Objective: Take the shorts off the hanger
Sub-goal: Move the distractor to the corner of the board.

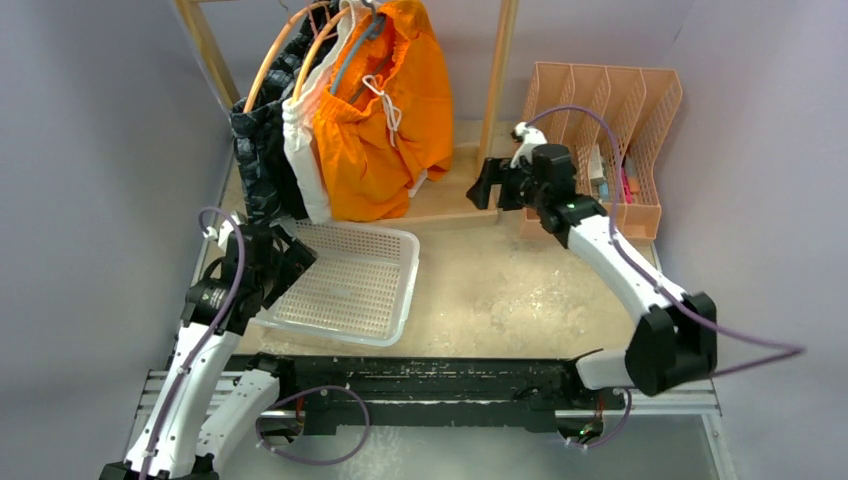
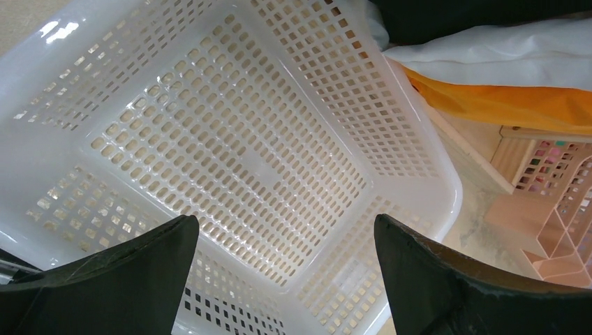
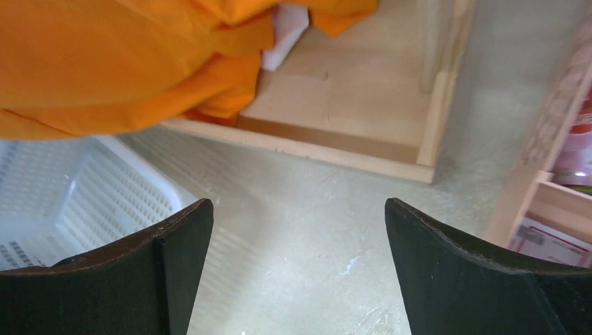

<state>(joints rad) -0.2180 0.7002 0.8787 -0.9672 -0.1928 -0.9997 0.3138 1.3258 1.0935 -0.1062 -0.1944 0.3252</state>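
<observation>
Several shorts hang on hangers (image 1: 277,55) from a wooden rack: bright orange shorts (image 1: 385,135) with a white drawstring in front, white shorts (image 1: 305,175) behind them, and camo shorts (image 1: 255,160) at the left. Plain black shorts are not clearly told apart in the top view; dark fabric (image 2: 454,12) shows above the white shorts (image 2: 502,56) and orange shorts (image 2: 516,105) in the left wrist view. My left gripper (image 1: 292,262) is open and empty over the white basket (image 2: 426,118). My right gripper (image 1: 487,185) is open and empty, raised, to the right of the orange shorts (image 3: 119,63).
A white perforated basket (image 1: 405,290) sits on the table below the shorts. The rack's wooden base (image 3: 349,105) and right post (image 1: 497,80) stand near my right gripper. A peach file organizer (image 1: 610,110) stands at the back right.
</observation>
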